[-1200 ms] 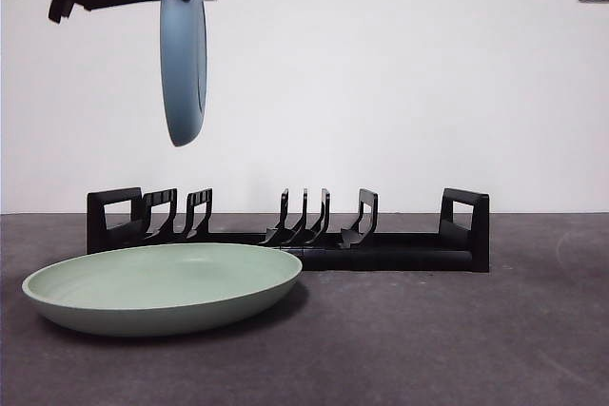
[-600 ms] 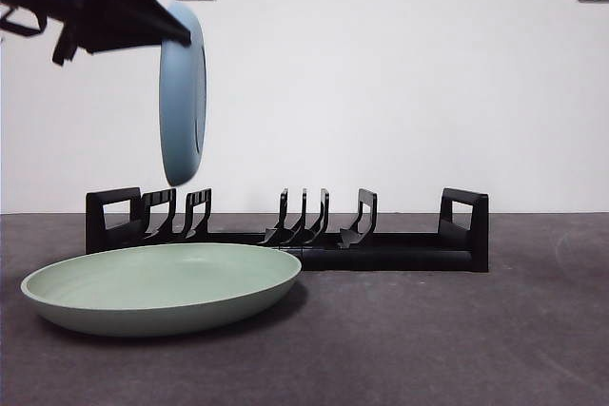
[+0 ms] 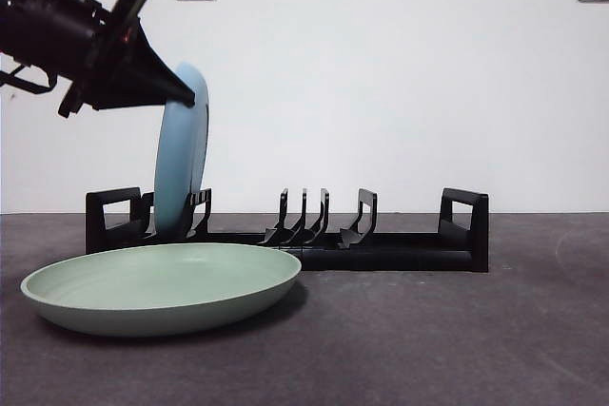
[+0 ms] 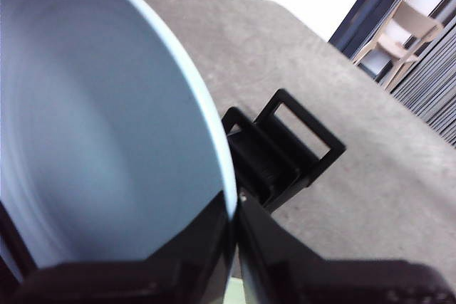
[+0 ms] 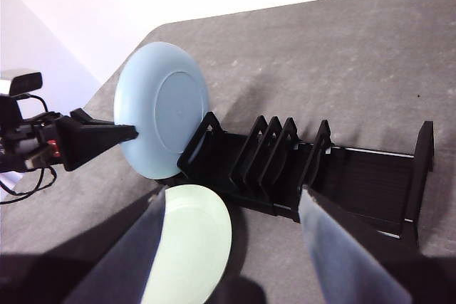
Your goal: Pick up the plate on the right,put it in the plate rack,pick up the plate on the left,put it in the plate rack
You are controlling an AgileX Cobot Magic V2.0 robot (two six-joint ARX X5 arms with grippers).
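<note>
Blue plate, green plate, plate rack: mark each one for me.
blue plate (image 3: 179, 164), front view, on its upright back face.
green plate (image 3: 162, 278), front view, on its inner surface.
plate rack (image 3: 464, 230), front view, on its end handle.

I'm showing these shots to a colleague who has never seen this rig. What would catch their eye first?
Most likely the blue plate, standing on edge at the end of the black plate rack, its bottom edge down among the end prongs, with the left gripper clamped on its upper rim. Next, the large pale green plate lying flat on the dark table in front of the rack. The right gripper hangs open above the scene.
</note>
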